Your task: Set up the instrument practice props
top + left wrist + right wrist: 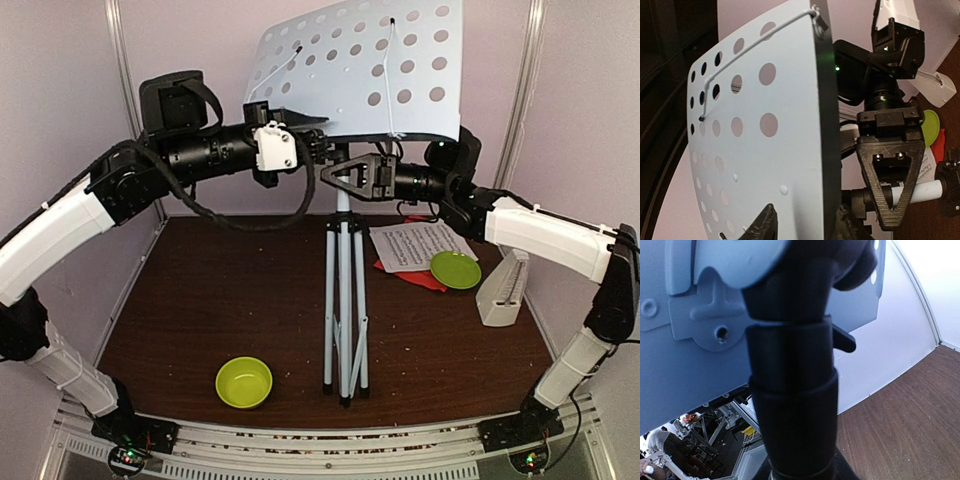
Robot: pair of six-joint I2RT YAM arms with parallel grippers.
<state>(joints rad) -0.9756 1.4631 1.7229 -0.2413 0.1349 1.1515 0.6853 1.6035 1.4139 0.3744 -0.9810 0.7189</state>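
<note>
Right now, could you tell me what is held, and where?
Right pincer grips the music stand at its upper post; left pincer straddles the desk edge, grip unclear.

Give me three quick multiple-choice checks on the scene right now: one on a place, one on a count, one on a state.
1. The green plate lies: A) on the sheet music B) at the front left corner C) against the back wall.
2. Lime-green dishes on the table: A) one B) two C) three.
3. The music stand is: A) lying flat B) upright on its tripod C) folded away.
Answers: 1 A, it overlaps the pages' near corner; 2 B, the plate plus the bowl; 3 B, its legs stand on the tabletop.
</note>
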